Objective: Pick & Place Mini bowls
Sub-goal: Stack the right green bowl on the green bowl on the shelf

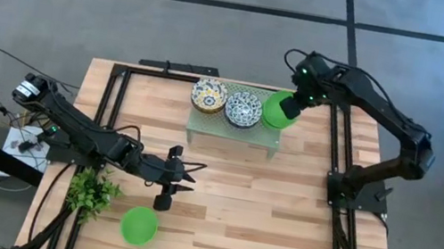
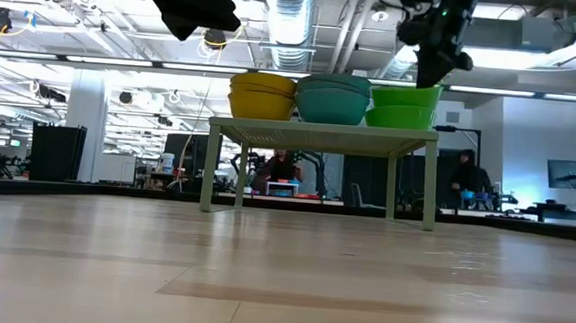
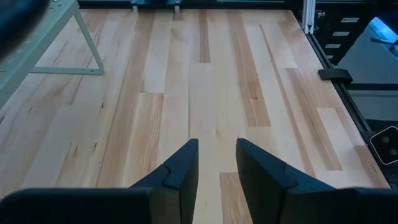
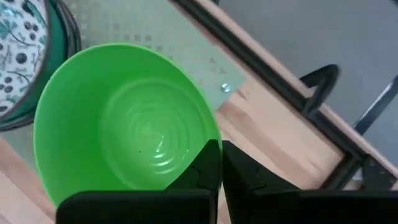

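The right gripper (image 1: pixel 286 106) sits at the upper centre of the high view, over the right end of the pale green rack (image 1: pixel 204 125), its fingers (image 4: pixel 208 168) pinched on the rim of a green bowl (image 4: pixel 124 118) standing on the rack. Two patterned bowl stacks share the rack: a yellowish one (image 1: pixel 209 95) at the left and a blue-and-white one (image 1: pixel 244 108) in the middle. Another green bowl (image 1: pixel 138 225) lies on the table (image 1: pixel 279 216) at the lower left, near the small plant (image 1: pixel 91 191). The left gripper (image 1: pixel 192 172) hovers left of centre, its fingers (image 3: pixel 180 174) slightly parted and empty.
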You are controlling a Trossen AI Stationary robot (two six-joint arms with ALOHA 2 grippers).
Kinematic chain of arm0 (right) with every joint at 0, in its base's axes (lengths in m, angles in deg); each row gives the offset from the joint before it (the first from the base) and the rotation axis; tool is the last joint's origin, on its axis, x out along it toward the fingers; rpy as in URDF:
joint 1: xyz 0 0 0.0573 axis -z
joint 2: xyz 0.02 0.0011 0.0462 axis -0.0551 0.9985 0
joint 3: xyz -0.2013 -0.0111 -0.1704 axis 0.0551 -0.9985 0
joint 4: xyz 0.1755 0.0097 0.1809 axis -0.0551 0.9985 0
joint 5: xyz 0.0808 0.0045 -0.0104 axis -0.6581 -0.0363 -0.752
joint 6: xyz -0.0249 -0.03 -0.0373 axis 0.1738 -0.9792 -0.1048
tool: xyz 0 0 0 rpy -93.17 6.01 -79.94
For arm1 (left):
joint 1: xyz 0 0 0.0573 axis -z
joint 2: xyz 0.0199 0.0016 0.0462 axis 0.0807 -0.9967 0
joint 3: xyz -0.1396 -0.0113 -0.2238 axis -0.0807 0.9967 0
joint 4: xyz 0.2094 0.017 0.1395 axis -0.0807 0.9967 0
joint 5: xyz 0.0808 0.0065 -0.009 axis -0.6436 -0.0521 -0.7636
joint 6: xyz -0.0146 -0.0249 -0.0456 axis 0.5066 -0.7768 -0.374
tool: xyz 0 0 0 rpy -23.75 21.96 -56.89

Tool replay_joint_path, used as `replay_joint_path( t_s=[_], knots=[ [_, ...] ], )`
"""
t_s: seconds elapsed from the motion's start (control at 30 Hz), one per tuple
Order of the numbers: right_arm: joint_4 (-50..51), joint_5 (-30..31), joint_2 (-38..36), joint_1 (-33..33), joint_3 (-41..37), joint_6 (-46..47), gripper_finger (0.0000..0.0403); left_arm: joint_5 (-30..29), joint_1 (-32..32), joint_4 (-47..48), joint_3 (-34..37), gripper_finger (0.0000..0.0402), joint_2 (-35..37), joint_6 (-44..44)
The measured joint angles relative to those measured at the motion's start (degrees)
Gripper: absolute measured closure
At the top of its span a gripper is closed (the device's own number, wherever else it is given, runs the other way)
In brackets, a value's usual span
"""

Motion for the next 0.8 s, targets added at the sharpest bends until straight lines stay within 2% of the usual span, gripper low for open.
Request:
replay_joint_path(
  t_s=[0.13,0.4,0.8],
  knots=[
    [0.0,-2.3,1.3,0.8,0.0,-1.0,0.0395,0.0,0.0,0.0,0.0,0.0293,0.0,0.0],
    [-0.8,-2.5,1.7,1.4,0.0,-4.3,0.0381,0.0,0.0,0.0,0.0,0.0293,0.0,0.0],
    [-0.6,-3.8,1.7,1.2,0.0,-6.6,0.0323,0.0,0.0,-0.1,0.0,0.0293,0.0,0.0]
  ],
)
